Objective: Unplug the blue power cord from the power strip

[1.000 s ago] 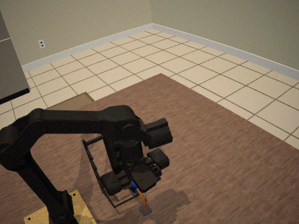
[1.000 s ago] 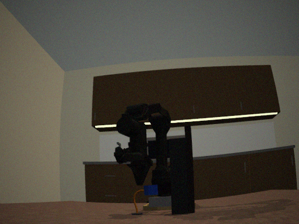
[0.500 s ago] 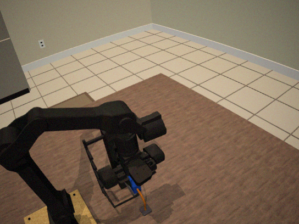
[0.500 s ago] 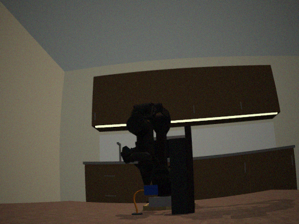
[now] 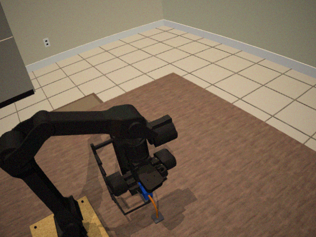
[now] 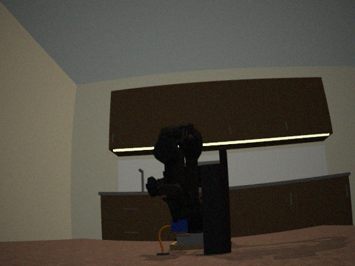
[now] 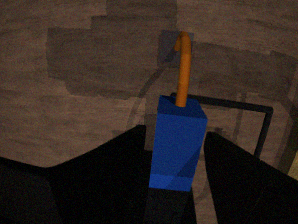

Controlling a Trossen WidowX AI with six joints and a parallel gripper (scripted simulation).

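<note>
The brown wood-grain desk [image 5: 232, 162] fills the lower part of the top view, with tiled floor beyond its edges. The black arm [image 5: 87, 122] rises from a yellow board [image 5: 90, 215] at the near left corner. It reaches across and bends steeply down toward the desk. Beneath the wrist stands a thin black frame [image 5: 99, 162], and in the exterior view a dark upright post [image 6: 216, 208] stands just to the right of the arm.

At the foot of that post lies the grey power strip [image 6: 190, 239], low on the desk. The hand [image 7: 177, 137] points downward over it. Its two dark fingers stand parted, one on either side of the blue plug [image 7: 176, 152], loose rather than clamped. A narrow dark gap shows on the plug's left side, while its right side sits right at the edge of the other finger. So the hand is open and grips nothing.

In the exterior view the plug sits directly above the strip's left end. Whether its prongs are out of the socket cannot be told. The orange cord [image 7: 182, 72] leaves the plug's outer end and curves down to a small grey pad [image 5: 157, 218] on the desk.
</note>
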